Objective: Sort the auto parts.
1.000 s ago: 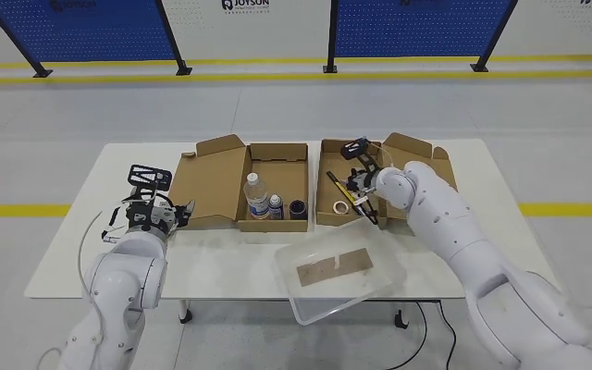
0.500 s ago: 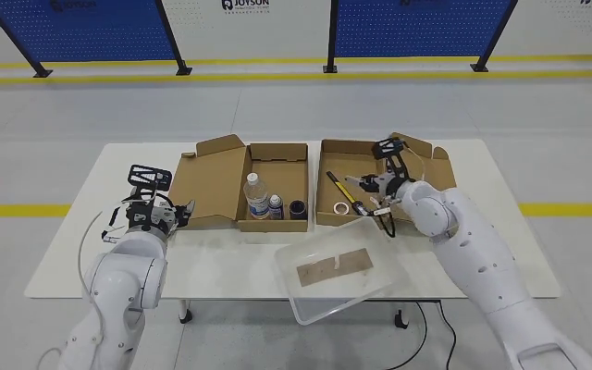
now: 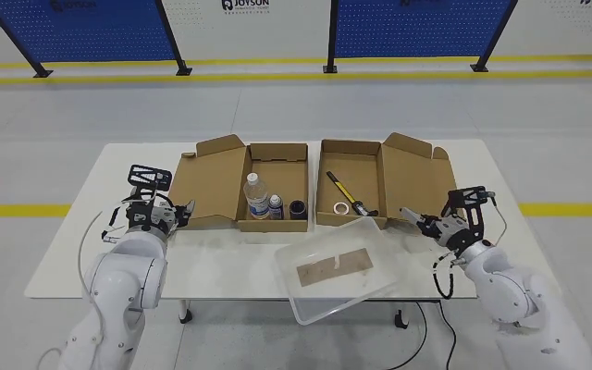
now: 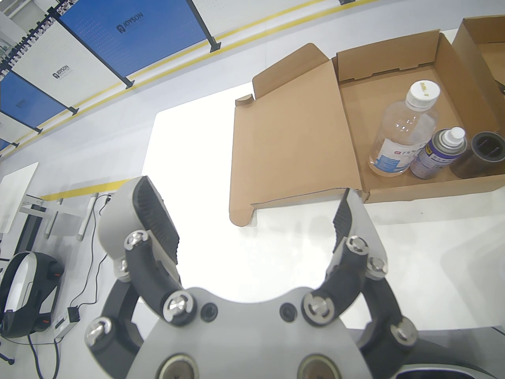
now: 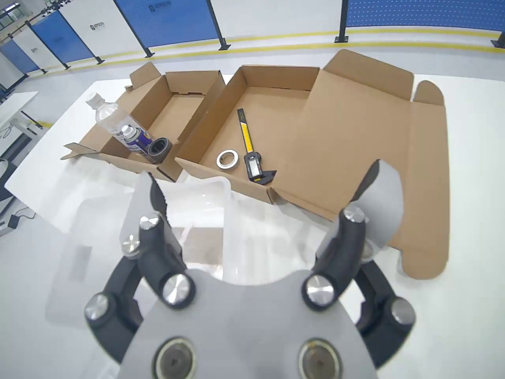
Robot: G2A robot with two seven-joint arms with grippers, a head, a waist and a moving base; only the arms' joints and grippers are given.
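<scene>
Left claw [image 4: 252, 207] is open and empty beside the left box [image 4: 394, 68], which holds a bottle [image 4: 402, 136], a can [image 4: 436, 155] and a black tube [image 4: 479, 153]. Right claw [image 5: 264, 183] is open and empty near the right box [image 5: 272, 108], where a yellow measuring tool [image 5: 248, 143] and a ring [image 5: 227, 159] lie.

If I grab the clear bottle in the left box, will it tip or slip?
Likely tippy: the clear bottle stands upright, tall and narrow. Its smooth wall may slip or flex when gripped. The spray can stands close beside it, so a push would probably knock that.
</scene>
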